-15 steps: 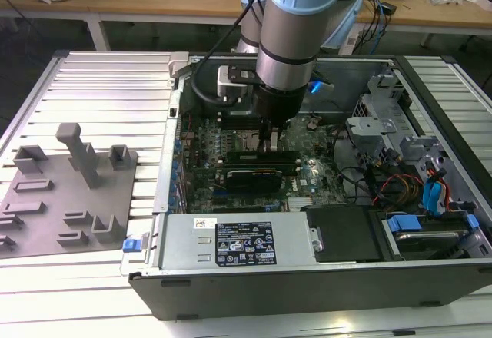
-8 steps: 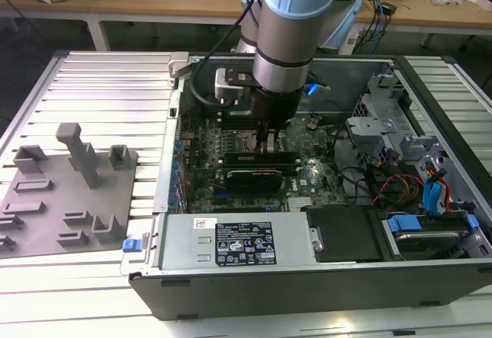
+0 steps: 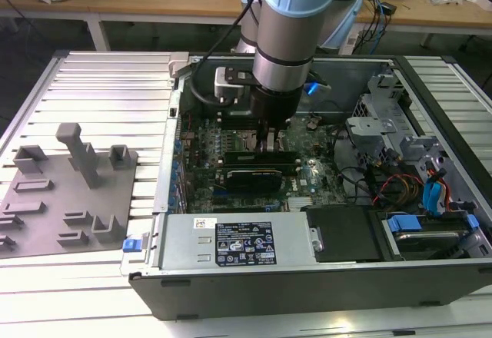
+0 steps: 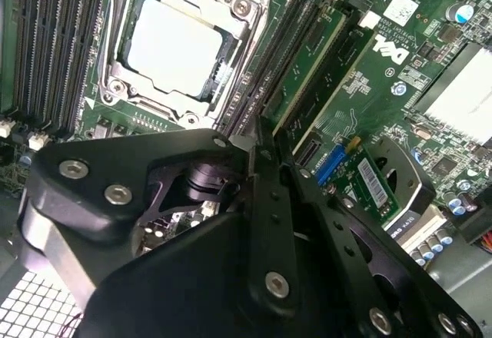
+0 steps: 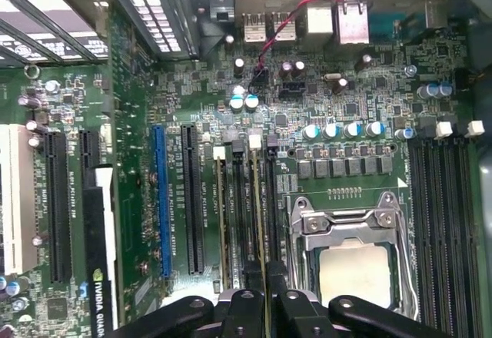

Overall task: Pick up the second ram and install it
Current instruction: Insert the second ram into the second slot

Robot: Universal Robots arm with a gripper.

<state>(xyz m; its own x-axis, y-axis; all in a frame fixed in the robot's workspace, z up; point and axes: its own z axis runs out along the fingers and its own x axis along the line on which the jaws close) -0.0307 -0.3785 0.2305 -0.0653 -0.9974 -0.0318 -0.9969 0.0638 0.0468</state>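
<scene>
The black two-fingered gripper [image 5: 265, 307] is low over the green motherboard [image 5: 346, 107], just beside the silver square CPU socket [image 5: 350, 250]. Its fingers [image 5: 246, 311] pinch narrowly on the second ram [image 5: 266, 223], a thin green circuit-board stick standing on edge in a black slot. Whether it is fully seated is unclear. The stick looks light, stiff and fragile, best gripped on its long flat faces.
</scene>
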